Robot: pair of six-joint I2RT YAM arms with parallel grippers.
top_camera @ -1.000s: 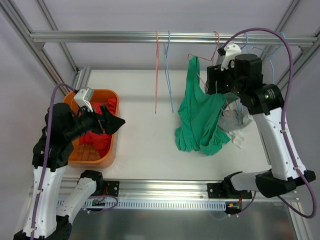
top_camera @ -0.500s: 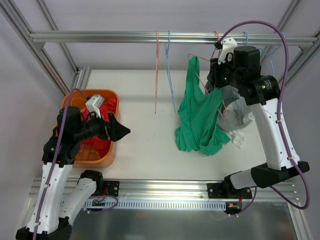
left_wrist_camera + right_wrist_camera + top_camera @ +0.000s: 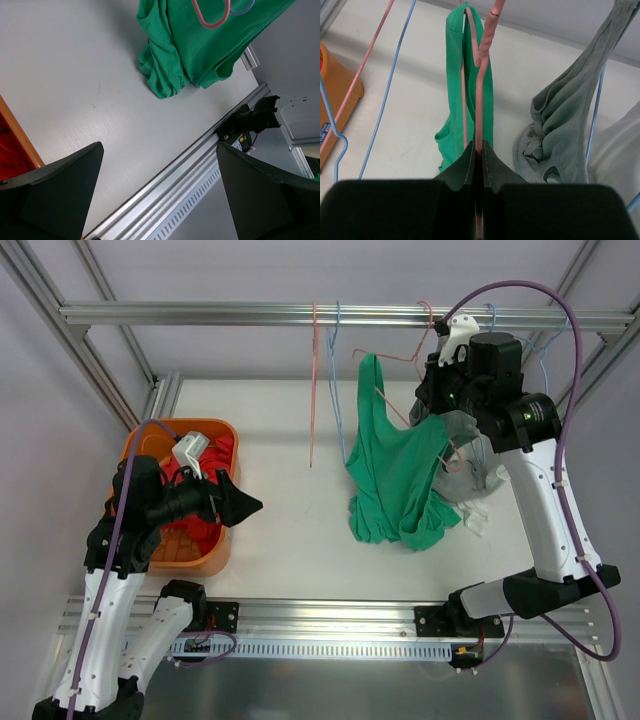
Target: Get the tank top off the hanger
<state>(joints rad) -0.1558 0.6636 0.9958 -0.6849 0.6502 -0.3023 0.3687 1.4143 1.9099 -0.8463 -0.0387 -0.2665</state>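
A green tank top (image 3: 395, 475) hangs from a pink wire hanger (image 3: 479, 100) on the overhead rail, and its lower part is bunched on the white table. My right gripper (image 3: 479, 145) is shut on the hanger's wire just below the twisted neck, high up by the rail (image 3: 440, 390). One green strap (image 3: 454, 60) runs over the hanger's arm. My left gripper (image 3: 245, 505) hovers open and holds nothing beside the orange basket, well left of the tank top (image 3: 185, 45); the left wrist view shows its gap (image 3: 160, 146) above the table's front rail.
An orange basket (image 3: 215, 560) with red cloth stands at the left. An empty pink hanger (image 3: 314, 380) and a blue one (image 3: 338, 380) hang from the rail (image 3: 200, 313). A grey garment (image 3: 565, 125) on a blue hanger hangs right of the tank top.
My right gripper has shut on the pink hanger's wire. The hanger and the top of the tank top have swung left. The left arm sank and shifted right a little, and is still moving.
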